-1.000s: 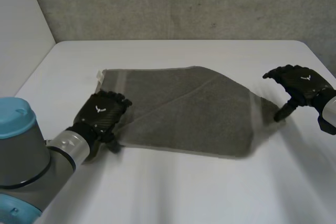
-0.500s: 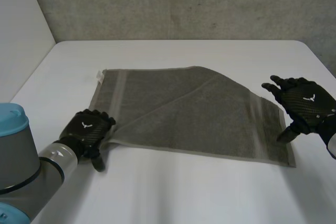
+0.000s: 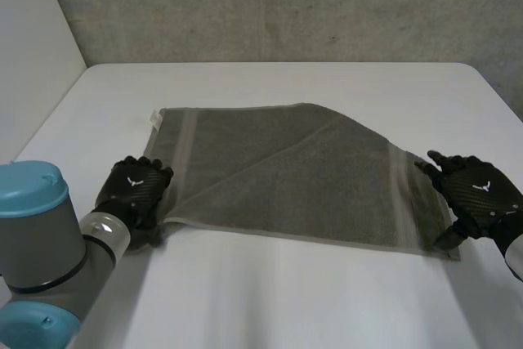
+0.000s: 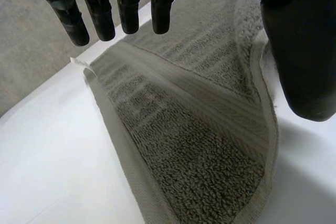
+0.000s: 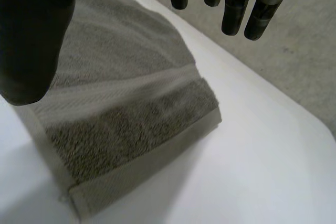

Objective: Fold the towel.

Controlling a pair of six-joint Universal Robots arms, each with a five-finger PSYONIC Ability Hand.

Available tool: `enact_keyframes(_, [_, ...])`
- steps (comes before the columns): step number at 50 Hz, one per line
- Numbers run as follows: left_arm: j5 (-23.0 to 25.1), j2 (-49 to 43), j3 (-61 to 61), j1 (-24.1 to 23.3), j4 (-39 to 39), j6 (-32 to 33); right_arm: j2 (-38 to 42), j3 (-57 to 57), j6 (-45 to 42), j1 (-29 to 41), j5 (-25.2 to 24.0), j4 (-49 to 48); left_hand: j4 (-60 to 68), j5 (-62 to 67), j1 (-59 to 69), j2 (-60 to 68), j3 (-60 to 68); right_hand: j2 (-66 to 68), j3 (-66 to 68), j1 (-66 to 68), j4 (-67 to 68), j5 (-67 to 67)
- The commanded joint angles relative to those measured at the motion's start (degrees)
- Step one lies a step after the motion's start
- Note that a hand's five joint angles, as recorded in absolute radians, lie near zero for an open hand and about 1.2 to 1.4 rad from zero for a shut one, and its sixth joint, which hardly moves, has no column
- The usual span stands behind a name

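The left hand (image 4: 304,40), fingers straight, hangs over the towel's (image 4: 210,145) corner.

The table (image 3: 270,308) is seen from above at its near side, facing the far wall (image 3: 286,6). Wrist views are taken close along the left hand (image 4: 127,3) and right hand (image 5: 235,9), low over the towel (image 3: 286,177). Its near corners are shared with the head view.
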Motion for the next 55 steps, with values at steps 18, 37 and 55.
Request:
enact_keyframes(18, [0.11, -3.6, 4.64, -0.44, -0.73, -0.26, 13.11, -5.86, -6.8, -0.4, 0.0, 1.76, -2.69, 5.89, 3.7, 5.68, -2.2, 29.14, 0.84, 28.03, 1.65, 22.18])
enact_keyframes(37, [0.11, -3.78, 5.0, -1.32, -0.82, -0.52, 18.55, -11.05, -9.52, -1.11, -0.17, 4.04, -2.69, 5.72, 3.54, 5.51, -2.2, 56.24, 0.84, 55.13, 1.65, 49.28])
enact_keyframes(55, [-0.07, -2.99, 4.82, -1.5, -0.91, -0.61, 13.22, -15.53, -6.56, -2.34, -7.2, 10.19, -2.69, 8.4, 6.21, 8.19, -2.2, 73.51, 0.84, 72.4, 1.65, 66.55])
